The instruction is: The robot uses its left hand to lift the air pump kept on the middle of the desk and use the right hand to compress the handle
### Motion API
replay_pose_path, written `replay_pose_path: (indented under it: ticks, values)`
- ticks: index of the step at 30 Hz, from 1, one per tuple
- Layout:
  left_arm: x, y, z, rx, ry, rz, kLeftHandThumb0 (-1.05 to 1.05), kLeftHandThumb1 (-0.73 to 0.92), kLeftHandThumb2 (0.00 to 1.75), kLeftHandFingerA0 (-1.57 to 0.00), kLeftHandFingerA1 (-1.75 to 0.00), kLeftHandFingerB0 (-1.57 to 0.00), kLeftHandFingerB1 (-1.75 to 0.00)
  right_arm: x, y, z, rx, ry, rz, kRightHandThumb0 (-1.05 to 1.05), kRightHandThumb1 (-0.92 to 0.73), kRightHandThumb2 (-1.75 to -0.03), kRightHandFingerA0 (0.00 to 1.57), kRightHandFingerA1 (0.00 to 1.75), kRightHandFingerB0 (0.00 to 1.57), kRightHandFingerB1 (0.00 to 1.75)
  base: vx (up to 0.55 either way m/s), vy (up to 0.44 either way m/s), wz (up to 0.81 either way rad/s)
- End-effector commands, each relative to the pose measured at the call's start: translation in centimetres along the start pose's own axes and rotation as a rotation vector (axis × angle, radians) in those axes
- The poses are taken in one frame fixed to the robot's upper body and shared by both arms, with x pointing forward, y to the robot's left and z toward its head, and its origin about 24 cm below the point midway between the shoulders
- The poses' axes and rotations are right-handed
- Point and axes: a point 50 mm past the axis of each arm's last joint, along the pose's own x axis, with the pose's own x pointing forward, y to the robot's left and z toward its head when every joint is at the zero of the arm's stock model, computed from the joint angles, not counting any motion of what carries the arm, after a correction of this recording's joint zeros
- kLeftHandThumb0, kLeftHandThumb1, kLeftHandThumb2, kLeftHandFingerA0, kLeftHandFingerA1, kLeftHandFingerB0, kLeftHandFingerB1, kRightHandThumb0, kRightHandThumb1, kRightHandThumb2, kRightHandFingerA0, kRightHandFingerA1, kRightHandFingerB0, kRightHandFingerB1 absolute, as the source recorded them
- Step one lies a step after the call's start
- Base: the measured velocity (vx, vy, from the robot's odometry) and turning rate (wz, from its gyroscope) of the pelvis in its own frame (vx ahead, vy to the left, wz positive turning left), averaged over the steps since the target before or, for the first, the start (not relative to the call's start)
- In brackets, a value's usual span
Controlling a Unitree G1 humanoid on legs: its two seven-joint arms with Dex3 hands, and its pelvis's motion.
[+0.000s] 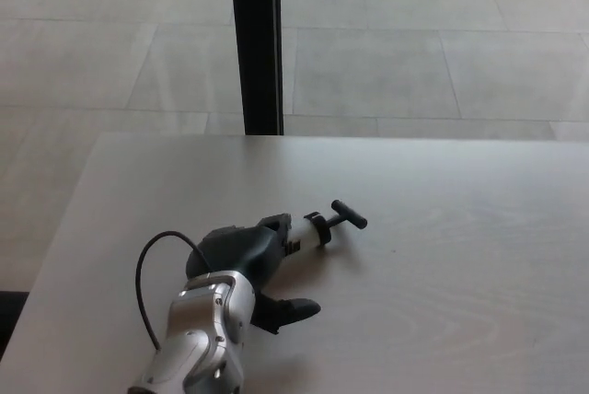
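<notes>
Starting at your left: the left hand comes in from the lower left edge, silver forearm first, a thin black cable looping off its outer side. Its black fingers lie over the near end of the air pump, one finger splayed out low toward you on the tabletop. The hand has no real clamp on the pump body; it is opening to let go.

Moving right: the pump lies low against the tabletop, left of centre. Its long axis runs from the hand up and to the right, white barrel first, then a black collar, then the rod ending in the T-handle. The handle points away from the left hand, out over bare tabletop.

Farther right: nothing. The right hand is not in view.

My reading: the handle's free end faces the right side, so the right hand has an open approach along that diagonal axis. The push must run back down it, toward the left hand.
</notes>
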Motion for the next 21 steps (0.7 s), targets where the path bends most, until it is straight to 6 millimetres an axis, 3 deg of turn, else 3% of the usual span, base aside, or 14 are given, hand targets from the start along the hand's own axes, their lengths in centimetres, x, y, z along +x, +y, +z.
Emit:
replay_pose_path:
  ticks: [1, 5, 6, 8, 9, 10, 11, 13, 15, 16, 17, 18, 21]
  values:
    - [-0.7, 1.9, -0.6, -0.131, -0.028, -0.311, -1.05, 0.77, 0.66, 0.0, 0.0, 0.0, 0.0, -0.2, -0.8, -0.4, -0.039, 0.033, -0.002, -0.73, -0.89, -0.67, 0.33, 0.66, 0.46, 0.44, 0.0, 0.0, 0.0]
    - [-1.4, 3.5, -0.2, -0.161, -0.076, -0.292, -1.05, 0.76, 0.63, 0.0, 0.0, 0.0, 0.0, -0.2, -0.9, -0.4, -0.046, 0.04, -0.002, -0.72, -0.91, -0.68, 0.33, 0.63, 0.46, 0.44, 0.0, 0.0, 0.0]
    - [-2.1, 5.5, -0.4, -0.254, -0.133, -0.23, -0.99, 0.71, 0.63, 0.0, 0.0, 0.0, 0.0, -0.2, -1.1, -0.4, -0.043, 0.043, -0.006, -0.72, -0.9, -0.67, 0.31, 0.6, 0.44, 0.44, 0.0, 0.0, 0.0]
    - [-2.7, 6.8, -0.7, -0.299, -0.16, -0.191, -0.97, 0.73, 0.63, 0.0, 0.0, 0.0, 0.0, -0.2, -1.2, -0.4, -0.042, 0.046, -0.007, -0.72, -0.9, -0.67, 0.32, 0.59, 0.44, 0.43, 0.0, 0.0, 0.0]
    - [-3.4, 8.2, -1.2, -0.349, -0.193, -0.12, -0.97, 0.56, 1.01, 0.0, -0.12, 0.0, 0.0, -0.2, -1.6, -0.5, -0.051, 0.048, -0.011, -0.71, -0.9, -0.67, 0.32, 0.6, 0.44, 0.43, 0.0, 0.0, 0.0]
    - [-3.8, 9.2, -1.9, -0.395, -0.25, -0.064, -1.0, 0.59, 1.02, 0.0, -0.15, 0.0, 0.0, -0.4, -1.9, -0.4, -0.06, 0.051, -0.01, -0.66, -0.72, -1.13, 0.25, 0.62, 0.37, 0.57, 0.0, 0.0, 0.0]
    - [-4.2, 10.0, -2.5, -0.442, -0.277, -0.027, -0.99, 0.57, 1.02, 0.0, -0.14, 0.0, 0.0, -0.5, -2.2, -0.5, -0.054, 0.057, -0.018, -0.7, -0.89, -0.67, 0.31, 0.68, 0.44, 0.43, 0.0, 0.0, 0.0]
    - [-6.2, 13.0, -5.6, -0.771, -0.377, 0.143, -1.0, 0.61, 0.93, 0.0, -0.02, -0.12, -0.01, -0.7, -4.0, -0.6, -0.049, 0.08, -0.043, -0.73, -0.88, -0.67, 0.29, 0.69, 0.43, 0.43, 0.0, 0.0, 0.0]
    - [-7.6, 14.5, -7.6, -0.791, -0.405, 0.238, -1.04, 0.68, 1.02, 0.0, -0.05, -0.07, 0.0, -1.0, -5.2, -0.8, -0.07, 0.085, -0.054, -0.72, -0.89, -0.67, 0.28, 0.69, 0.43, 0.43, 0.0, 0.0, 0.0]
    - [-7.8, 14.7, -8.3, -0.806, -0.406, 0.255, -0.86, 0.73, 0.69, 0.0, -0.02, 0.0, -0.18, -1.1, -5.5, -0.8, -0.082, 0.087, -0.061, -0.73, -0.9, -0.67, 0.28, 0.66, 0.44, 0.42, 0.0, 0.0, 0.0]
    - [-8.7, 15.5, -10.7, -0.873, -0.406, 0.31, -0.96, 0.64, 0.93, 0.0, -0.06, 0.0, 0.0, -1.4, -6.4, -0.9, -0.1, 0.094, -0.091, -0.71, -0.89, -0.67, 0.29, 0.66, 0.47, 0.43, 0.0, 0.0, 0.0]
    - [-9.6, 15.9, -12.9, -0.94, -0.411, 0.357, -0.96, 0.64, 0.93, 0.0, -0.06, 0.0, 0.0, -1.6, -7.2, -0.9, -0.098, 0.099, -0.121, -0.71, -0.89, -0.67, 0.29, 0.66, 0.47, 0.43, 0.0, 0.0, 0.0]
    - [-11.7, 16.3, -16.7, -0.987, -0.342, 0.452, -0.97, 0.65, 1.0, 0.0, -0.08, -0.07, -0.05, -2.1, -8.8, -1.1, -0.124, 0.103, -0.155, -0.72, -0.89, -0.67, 0.3, 0.71, 0.48, 0.45, 0.0, 0.0, 0.0]
